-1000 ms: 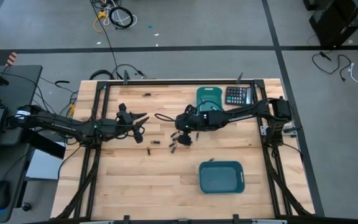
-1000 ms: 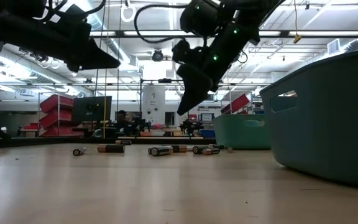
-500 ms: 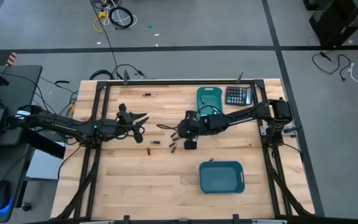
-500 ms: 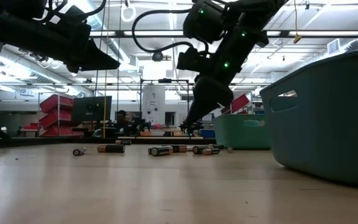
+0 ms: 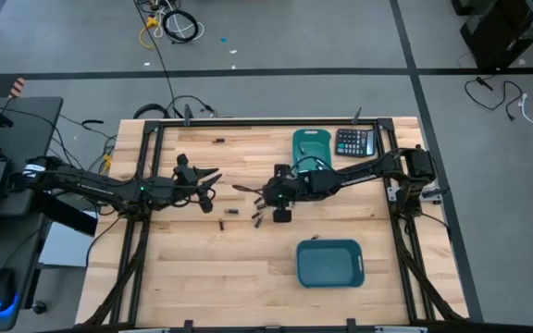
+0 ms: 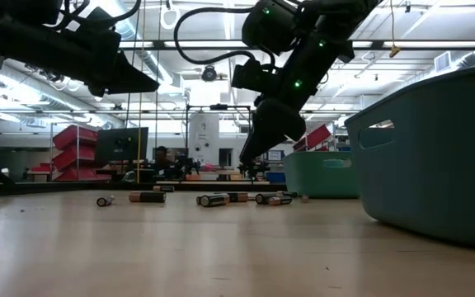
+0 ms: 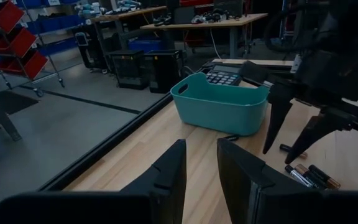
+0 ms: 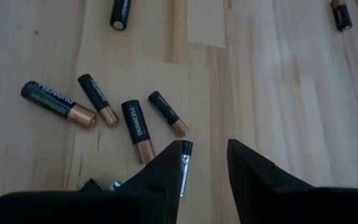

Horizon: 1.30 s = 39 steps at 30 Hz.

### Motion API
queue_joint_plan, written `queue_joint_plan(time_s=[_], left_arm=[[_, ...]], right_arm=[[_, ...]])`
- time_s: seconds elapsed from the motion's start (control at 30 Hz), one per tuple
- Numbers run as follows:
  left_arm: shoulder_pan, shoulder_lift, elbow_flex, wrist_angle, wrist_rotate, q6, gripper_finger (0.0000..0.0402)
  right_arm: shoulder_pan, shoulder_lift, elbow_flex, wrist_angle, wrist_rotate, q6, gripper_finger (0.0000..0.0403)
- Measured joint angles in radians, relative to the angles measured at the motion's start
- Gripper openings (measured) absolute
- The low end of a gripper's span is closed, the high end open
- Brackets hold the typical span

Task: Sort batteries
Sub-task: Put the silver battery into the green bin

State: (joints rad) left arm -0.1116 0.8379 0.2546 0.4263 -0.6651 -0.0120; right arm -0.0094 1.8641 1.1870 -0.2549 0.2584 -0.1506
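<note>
right gripper point(image 8: 204, 163) hangs just above the table point(image 5: 202, 268) near its middle, fingers apart with nothing between them, over the loose cluster of batteries point(image 8: 135, 124); one small cell point(image 8: 186, 163) lies partly hidden beside a fingertip. left gripper point(image 7: 201, 165) waits to the left, clear of the wood, fingers parted with a narrow gap and empty. judged handling: the cells are rigid, smooth metal cylinders, dense for their size, likely to roll or squirt out of a pinch; best taken across the middle of the barrel with fingers square to the long axis. orientation is mixed: in the right wrist view several black-and-copper cells lie fanned, their copper ends pointing roughly toward the gripper, long axes flat on the wood and none parallel. others lie scattered farther off. two teal bins stand apart from the cluster, one far point(image 5: 310, 144) beside a calculator point(image 5: 353, 141), one near point(image 5: 329, 264).
</note>
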Motion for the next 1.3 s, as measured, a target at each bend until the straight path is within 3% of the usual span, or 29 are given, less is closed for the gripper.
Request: queue_joint_plan(time_s=[0.77,0.93,1.3], left_arm=[[-0.002,0.000,0.001,-0.025,0.005,-0.026,0.0092],[-0.002,0.000,0.001,-0.025,0.005,-0.026,0.0092],[-0.002,0.000,0.001,-0.021,0.006,-0.026,0.0092]], right_arm=[[-0.018,0.113,0.000,0.029,0.028,0.148,0.0113],[-0.025,0.113,0.000,-0.004,-0.044,0.170,0.0113],[-0.032,0.114,0.000,-0.028,-0.047,0.176,0.0113]])
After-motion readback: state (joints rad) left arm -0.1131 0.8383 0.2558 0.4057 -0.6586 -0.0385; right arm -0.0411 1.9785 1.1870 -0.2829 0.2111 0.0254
